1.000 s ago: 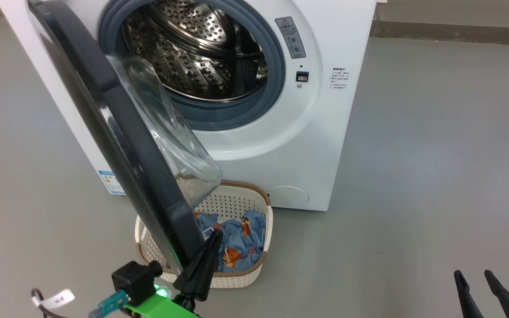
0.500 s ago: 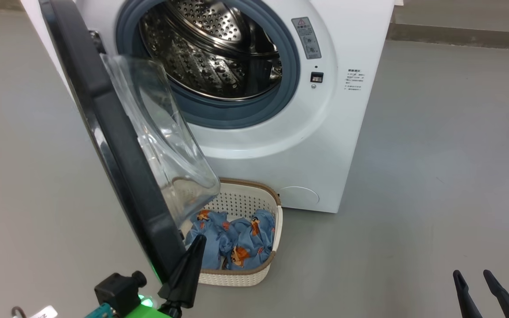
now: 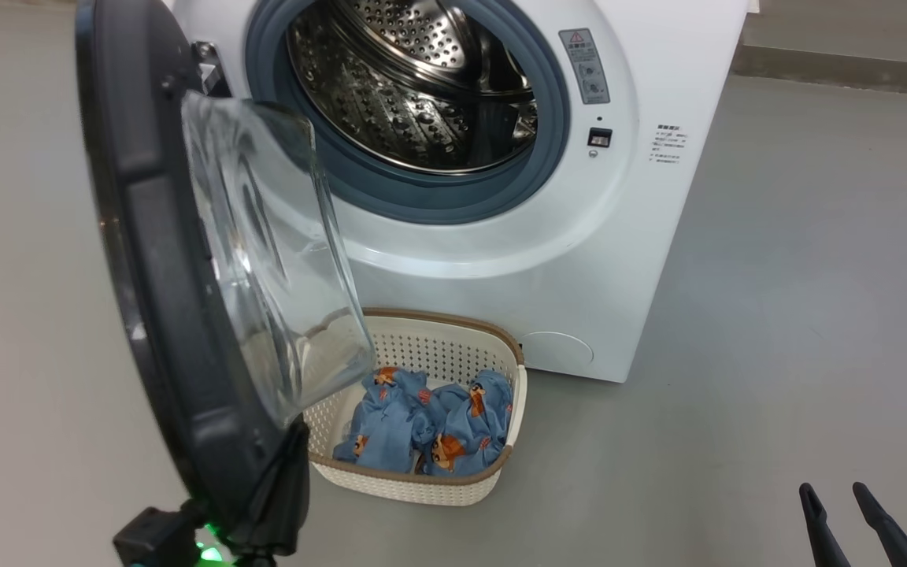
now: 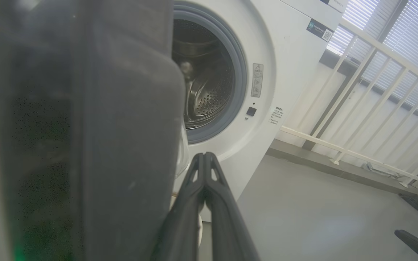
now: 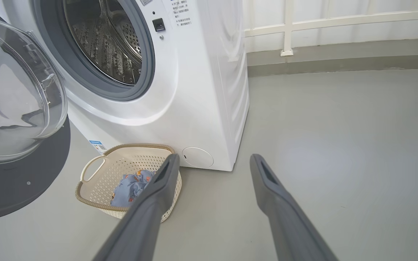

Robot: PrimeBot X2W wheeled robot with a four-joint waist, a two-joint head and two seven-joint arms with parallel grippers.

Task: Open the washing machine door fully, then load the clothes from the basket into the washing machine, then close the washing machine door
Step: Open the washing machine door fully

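Opening step, likely near done: left gripper [image 4: 204, 159] closed beside the door [image 3: 154, 315], right gripper [image 5: 214, 156] spread, empty; next, reach into basket [image 3: 422, 490] for clothes [image 3: 422, 429].

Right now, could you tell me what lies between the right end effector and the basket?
Just bare grey floor: in the head view, nothing stands between the open right end effector and the basket.

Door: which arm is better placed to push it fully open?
Left: the left jaws are shut at the door's lower rim; the right jaws stand open, well away over the floor.
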